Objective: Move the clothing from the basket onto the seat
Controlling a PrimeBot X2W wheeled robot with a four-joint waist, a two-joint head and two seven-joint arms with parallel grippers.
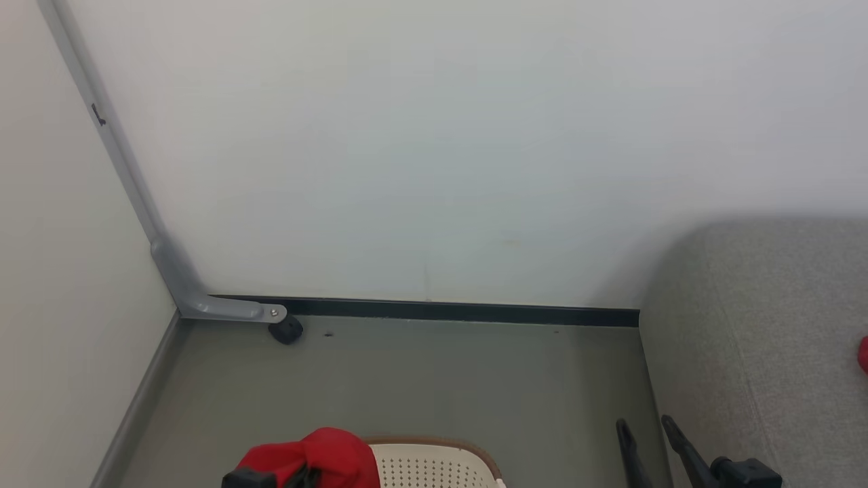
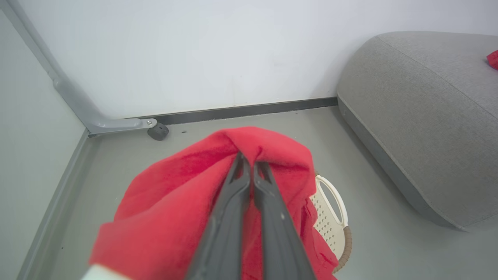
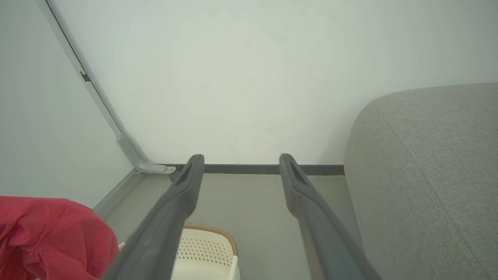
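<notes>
1. Your left pincer point(image 2: 249, 168) is clamped shut on the clothing point(image 2: 175, 206). It is a soft, bright red garment, pinched into a fold right at the fingertips and draping down on both sides of the fingers.
2. Below that pincer and slightly to its right, the garment hangs over the basket point(image 2: 330, 221). The basket is a cream-white plastic tub with rows of small round holes, a handle slot and a brown rim, standing on the grey floor point(image 2: 369, 186).
3. The seat point(image 2: 420, 116) is a large grey-green sofa with a rounded edge and a stitched seam. It lies well off to the right of your left pincer and just beside your right pincer point(image 3: 241, 161), on its right.
4. Your right pincer stands wide open with nothing between its fingers, out over the floor.
5. The red fabric hides most of the basket, so you cannot see what is inside it or whether the cloth touches the rim.
6. A scrap of red point(image 2: 493, 59) lies on the seat, far right of the left pincer. The frame edge cuts it off, so its shape is unreadable.
7. A pale patch point(image 2: 105, 273) at the garment's lower edge is also cropped, and you cannot tell what it is.
</notes>
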